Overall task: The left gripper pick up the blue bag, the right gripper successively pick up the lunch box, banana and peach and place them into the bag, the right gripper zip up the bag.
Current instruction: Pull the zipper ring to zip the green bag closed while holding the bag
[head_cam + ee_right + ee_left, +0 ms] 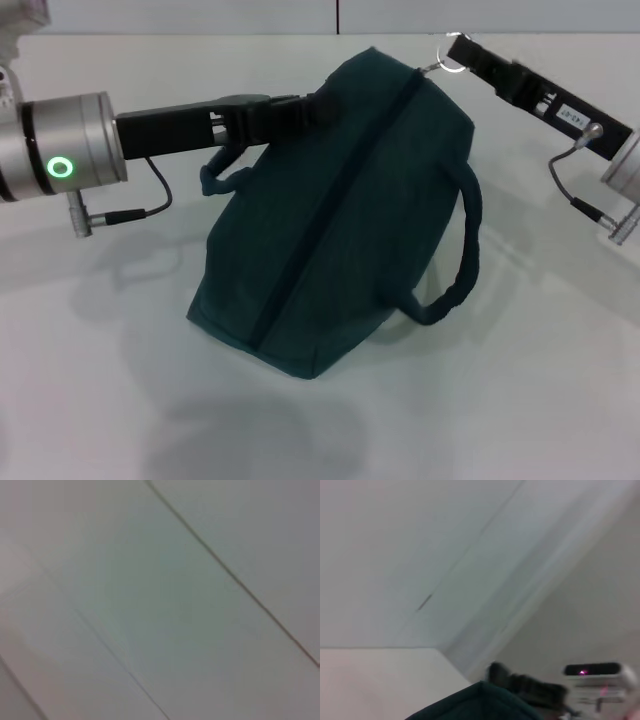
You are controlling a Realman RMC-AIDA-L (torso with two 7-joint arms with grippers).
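The blue bag point(340, 210) leans tilted on the white table, its zip line running closed along the top. My left gripper point(300, 108) comes in from the left and is shut on the bag's upper left edge near a handle. My right gripper point(458, 48) reaches in from the right at the bag's far top corner and is shut on the metal ring zip pull point(447, 62). The left wrist view shows a strip of the bag point(480, 702) and the right gripper point(530, 687) beyond it. The lunch box, banana and peach are out of view.
The white table point(520, 400) stretches around the bag. The bag's rope handles hang at the left point(222, 172) and right point(465, 250). A white device with a pink light point(595, 670) shows in the left wrist view. The right wrist view shows only pale surfaces.
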